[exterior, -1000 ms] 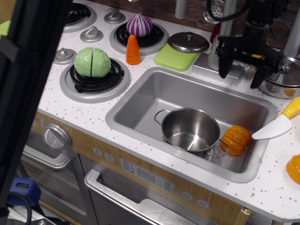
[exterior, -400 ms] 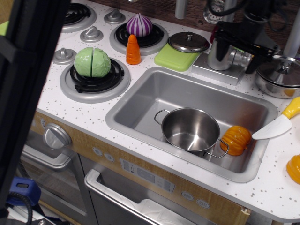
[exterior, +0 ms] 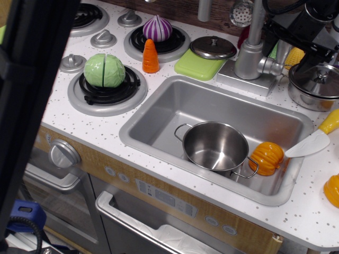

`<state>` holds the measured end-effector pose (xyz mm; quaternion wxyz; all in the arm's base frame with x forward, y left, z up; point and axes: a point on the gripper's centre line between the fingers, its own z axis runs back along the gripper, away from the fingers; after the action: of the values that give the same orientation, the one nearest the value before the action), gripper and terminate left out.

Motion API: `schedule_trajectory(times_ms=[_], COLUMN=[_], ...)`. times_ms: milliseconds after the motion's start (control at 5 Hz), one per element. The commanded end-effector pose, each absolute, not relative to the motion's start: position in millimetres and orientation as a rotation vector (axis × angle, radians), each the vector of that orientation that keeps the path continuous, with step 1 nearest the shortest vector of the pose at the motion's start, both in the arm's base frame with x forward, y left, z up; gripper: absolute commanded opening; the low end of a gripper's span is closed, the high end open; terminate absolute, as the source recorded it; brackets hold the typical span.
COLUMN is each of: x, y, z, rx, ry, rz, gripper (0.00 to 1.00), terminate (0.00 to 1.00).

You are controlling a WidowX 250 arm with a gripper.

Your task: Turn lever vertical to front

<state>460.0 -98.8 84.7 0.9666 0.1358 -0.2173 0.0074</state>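
The silver faucet [exterior: 249, 55] stands behind the sink on a grey plate. A short stub [exterior: 271, 66] sticks out of the right side of its base. The lever [exterior: 274, 83], a thin grey paddle, stands up from the stub's end and points upward behind the sink's back rim. My black gripper [exterior: 294, 48] is raised above and to the right of the stub, clear of the lever. Its jaws stand apart and hold nothing. A yellow toy shows behind them.
The sink [exterior: 159, 114] holds a steel pot [exterior: 214, 145] and an orange pumpkin [exterior: 266, 157]. A lidded pot [exterior: 317, 84] stands right of the faucet, a toy knife [exterior: 312, 142] below it. A green board with a lid [exterior: 204, 58], carrot [exterior: 150, 56], onion [exterior: 158, 27] and cabbage [exterior: 104, 70] lie left.
My gripper was open around the faucet base and stub. It has lifted up and to the right, uncovering the stub and the lever, which still points upward.
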Motion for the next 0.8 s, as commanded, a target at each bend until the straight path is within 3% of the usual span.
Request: schedule_trajectory(times_ms=[0, 600], x=[470, 491], y=[-100, -83], z=[131, 120], rx=[0.263, 0.250], ry=[-0.592, -0.662], rz=[0.014, -0.010], gripper=[1.00, 1.00], terminate=[0.00, 0.00])
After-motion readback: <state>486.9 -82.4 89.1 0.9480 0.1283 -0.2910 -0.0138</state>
